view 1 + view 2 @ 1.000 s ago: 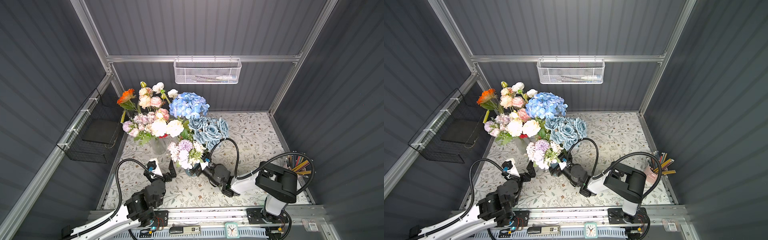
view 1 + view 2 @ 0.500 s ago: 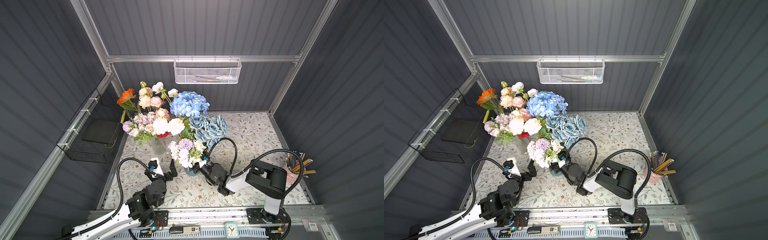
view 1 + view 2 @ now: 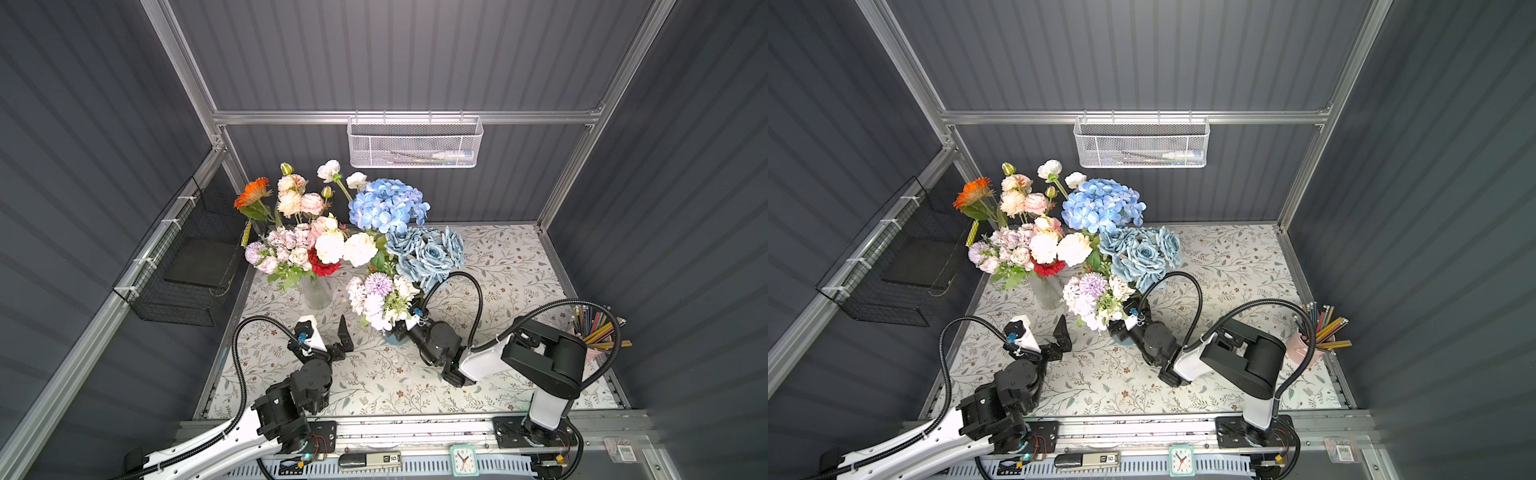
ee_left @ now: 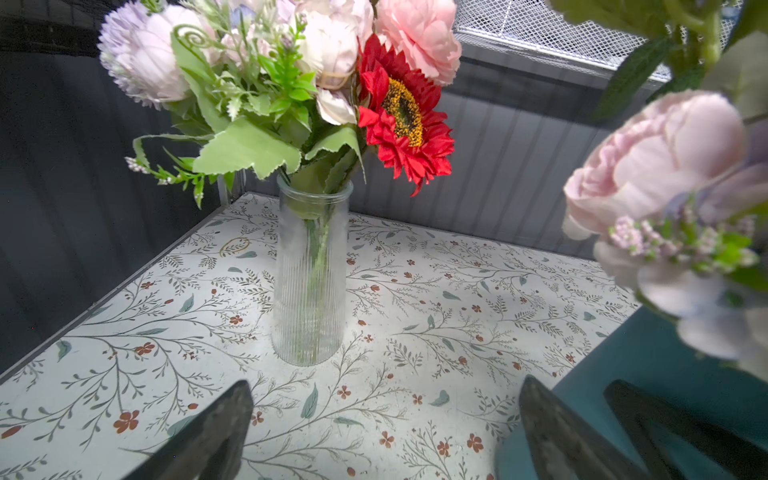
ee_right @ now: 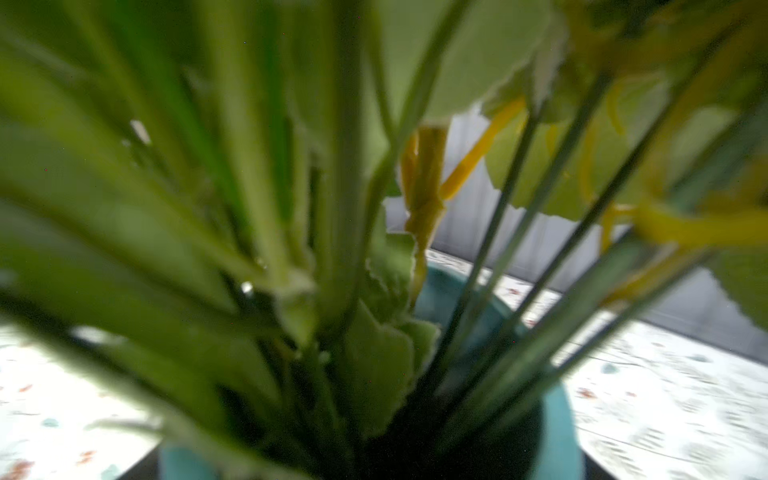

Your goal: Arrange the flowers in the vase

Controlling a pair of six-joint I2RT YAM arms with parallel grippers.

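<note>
Left claw (image 4: 382,424): spread wide and empty, well above the counter (image 4: 415,266), a little short of the glass vase (image 4: 309,282).
Glass vase: upright on the counter, already carrying flowers (image 3: 309,249): lilac, pink and cream heads and a red daisy (image 4: 403,116).
Back flowers: an orange daisy (image 3: 251,195), a blue hydrangea (image 3: 388,203) and dusty-blue roses (image 3: 428,253) rise behind; what they stand in is hidden.
Teal vase (image 5: 557,415): just right of the left claw, holding the lilac-and-white bunch (image 3: 380,297), stems down inside.
Right claw (image 3: 398,329): tucked under that bunch at the vase mouth. Its fingers flank the vase itself, but you cannot tell whether they are closed on it: blooms cover the claw from above.
Step in hand: you cannot tell just what the right claw is doing at the teal vase. No loose stem lies on the counter, so the task looks nearly finished.
Next move: once the vase stands firm, see that the right claw is open and back it out low and straight, so you neither drag leaves nor tip the teal vase.
Left wrist view: gives you the glass vase's ribbed wall, the stems inside it and the red daisy's face, which blooms half cover from above.
Right wrist view: blurred, yet it alone shows stems running down past the teal rim.
Top views: only they show both arms and the whole spread.
</note>
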